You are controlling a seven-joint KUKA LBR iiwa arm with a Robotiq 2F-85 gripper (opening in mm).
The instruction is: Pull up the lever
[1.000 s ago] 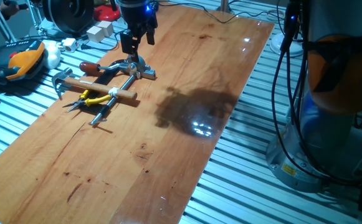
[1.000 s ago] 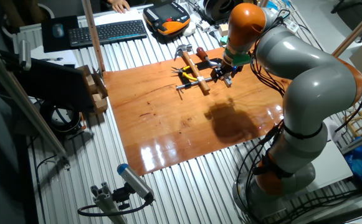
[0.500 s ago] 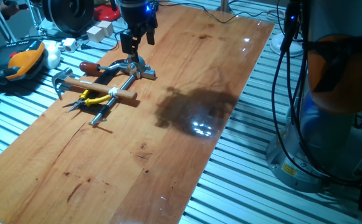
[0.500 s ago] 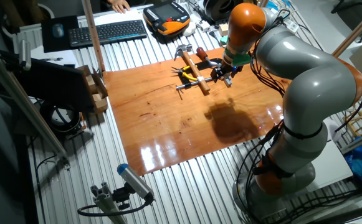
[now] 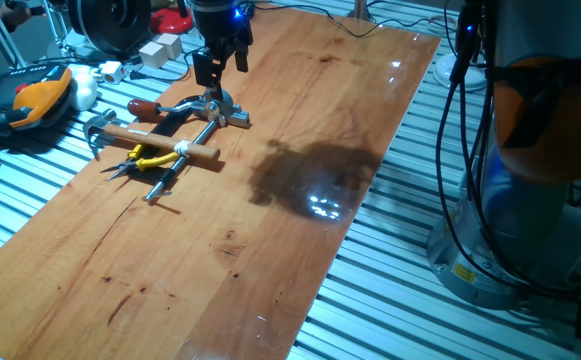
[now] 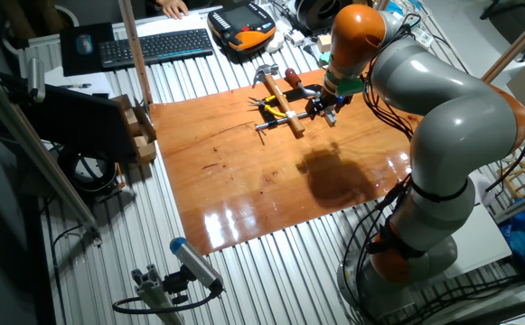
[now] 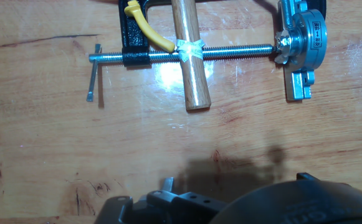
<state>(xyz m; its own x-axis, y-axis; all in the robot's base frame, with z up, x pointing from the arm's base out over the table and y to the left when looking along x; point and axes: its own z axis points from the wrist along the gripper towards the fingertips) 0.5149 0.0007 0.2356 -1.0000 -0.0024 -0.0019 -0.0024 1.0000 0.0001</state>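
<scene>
The lever lies low over the board, its reddish-brown knob [image 5: 143, 106] to the left of the small grey metal bracket [image 5: 228, 113]. The other fixed view shows the same knob [image 6: 292, 77] at the board's far edge. My gripper [image 5: 220, 68] hangs well above the bracket, high off the board, with its fingers apart and nothing between them. It also shows beside the tools [image 6: 324, 109]. The hand view looks straight down on the bracket [image 7: 300, 50]. The knob is out of that frame, and my fingertips show at the bottom of it.
A hammer with a pale wooden shaft [image 5: 160, 150] lies across a threaded clamp screw [image 7: 230, 53] and a black clamp [image 7: 133, 37]. Yellow pliers [image 5: 153, 160] lie under the hammer. A teach pendant [image 5: 30, 100] and a keyboard [image 6: 154, 45] sit off the board.
</scene>
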